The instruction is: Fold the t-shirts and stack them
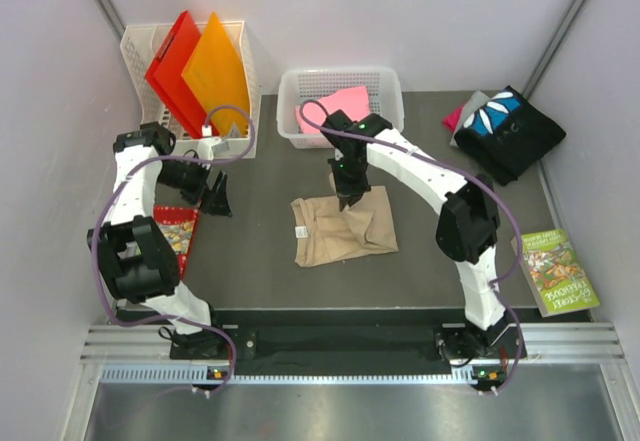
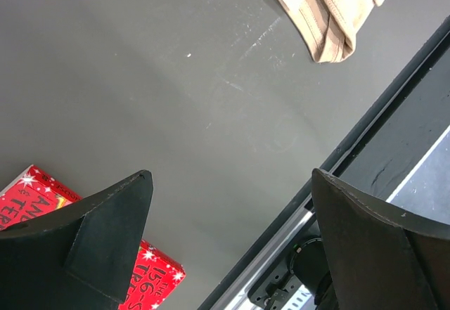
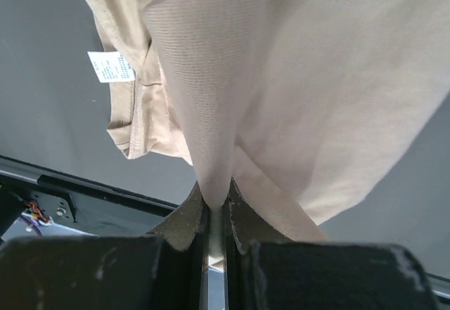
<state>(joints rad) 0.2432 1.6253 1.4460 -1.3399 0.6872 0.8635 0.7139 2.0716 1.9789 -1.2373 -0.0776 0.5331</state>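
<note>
Tan t-shirt (image 1: pixel 345 226), one only, lies rumpled and partly folded on the middle of the dark table (image 1: pixel 260 261), its white label (image 1: pixel 299 231) towards the left edge. Two flat printed things lie nearer the arms' side than the rest. One green book (image 1: pixel 558 271) is at the right edge, and one red book (image 1: pixel 178 236) is at the left.

Just above the red book hangs the left gripper (image 1: pixel 218 199). Its two fingers (image 2: pixel 105 233) are spread wide with nothing between them but bare table. In its wrist view the collar end of the tan t-shirt (image 2: pixel 330 8) is well apart from it.

The right gripper (image 1: pixel 349 201) stands over the far edge of the tan t-shirt. In its wrist view the jaws are pressed together on a raised fold of that cloth (image 3: pixel 295 78), which drapes away from the pinch (image 3: pixel 216 201).

Farther back stand two white mesh baskets. The middle basket (image 1: pixel 340 73) holds one pink t-shirt (image 1: pixel 345 101). The left basket (image 1: pixel 135 46) holds two upright folders, one red folder (image 1: pixel 172 61) and one orange folder (image 1: pixel 218 71).

At the far right is one pile. A black t-shirt (image 1: pixel 515 136) with blue-and-white print lies on top, with the edge of a grey garment (image 1: pixel 478 101) and a magenta garment (image 1: pixel 455 119) showing beneath it.
</note>
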